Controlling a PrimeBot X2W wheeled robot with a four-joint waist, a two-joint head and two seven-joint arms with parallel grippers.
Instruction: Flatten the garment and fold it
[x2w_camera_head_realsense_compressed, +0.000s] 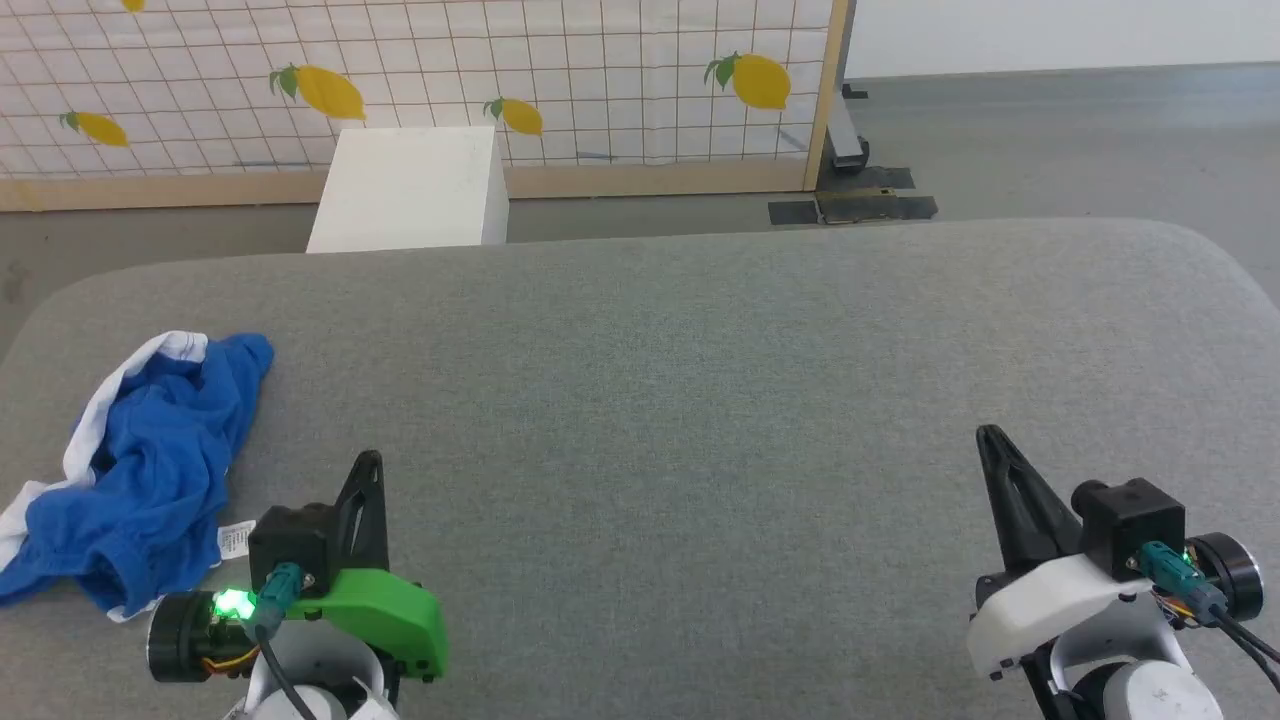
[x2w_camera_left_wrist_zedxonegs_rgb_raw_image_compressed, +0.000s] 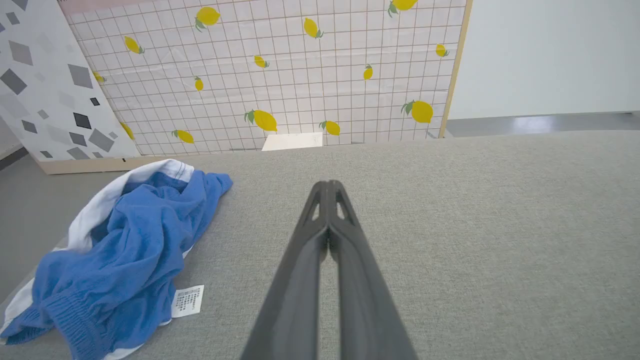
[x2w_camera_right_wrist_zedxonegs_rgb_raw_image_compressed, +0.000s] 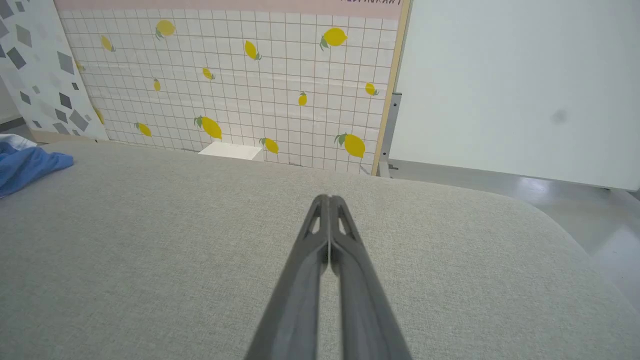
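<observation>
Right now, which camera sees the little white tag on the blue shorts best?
The left wrist view: the tag lies flat beside the shorts, its print lines visible. The head view shows it tiny. The right wrist view catches a blue corner of the shorts at its left edge.

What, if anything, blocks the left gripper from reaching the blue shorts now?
Probably nothing, so yes, it can reach them. The left gripper, shut and empty, sits just right of the crumpled blue shorts on the grey padded surface, with only bare fabric between.
</observation>
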